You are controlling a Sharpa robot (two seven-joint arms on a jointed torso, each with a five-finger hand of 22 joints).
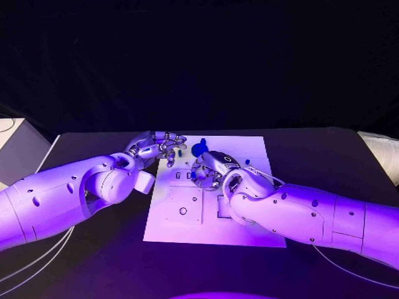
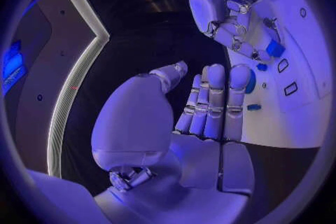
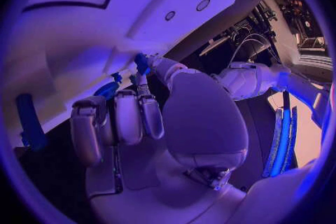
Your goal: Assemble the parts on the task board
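Matt black table point(image 1: 343, 162), smooth, no sheen. Flat matt white task board point(image 1: 235, 218) at centre frame, smooth as plastic sheet, cut with small slots. Glossy hard plastic shells on left arm point(image 1: 47, 202) at lower left and right arm point(image 1: 325, 218) at lower right, catching light. Metallic, satin-finished left hand point(image 1: 156, 147) and right hand point(image 1: 211, 168). Smooth blue plastic-looking parts point(image 1: 199, 148). Ribbed pale cloth-like bundle point(image 1: 390, 152) at right edge.
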